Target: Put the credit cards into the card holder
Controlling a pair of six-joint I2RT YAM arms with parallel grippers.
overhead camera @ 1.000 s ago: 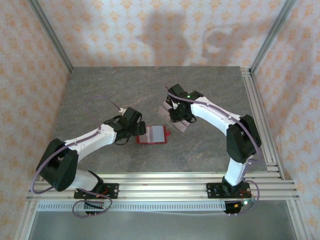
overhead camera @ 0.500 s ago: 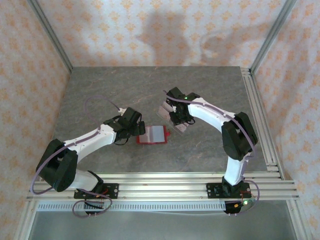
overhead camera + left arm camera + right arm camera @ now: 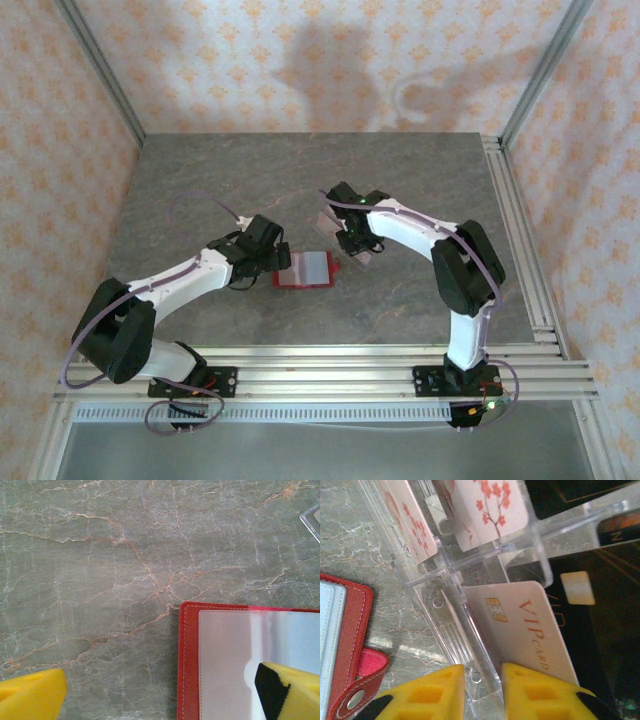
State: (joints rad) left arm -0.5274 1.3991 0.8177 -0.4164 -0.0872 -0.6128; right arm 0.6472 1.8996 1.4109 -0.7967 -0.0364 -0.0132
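The card holder (image 3: 312, 268) lies open on the table, a red wallet with a pale inside (image 3: 230, 655). My left gripper (image 3: 160, 700) is open at its left edge, one fingertip (image 3: 290, 690) over the pale inside, the other over bare table. A pale pinkish credit card (image 3: 530, 625) marked VIP stands tilted in the clear rack (image 3: 455, 625). My right gripper (image 3: 482, 690) hangs over the rack's near end, its jaws open a narrow gap. The clear end wall lies in that gap, and the card's lower edge runs under the right fingertip (image 3: 540, 692). In the top view this gripper (image 3: 352, 238) sits right of the wallet.
Two pale blossom-printed cards (image 3: 490, 510) stand in the rack's farther slots, and black cards (image 3: 600, 610) fill its right side. The wallet's snap tab (image 3: 365, 677) lies just left of the rack. The table's metal rails (image 3: 520, 230) run along the right and near edges.
My right gripper has come down lower over the rack and its jaws have drawn closer. The left arm and the wallet have stayed put.
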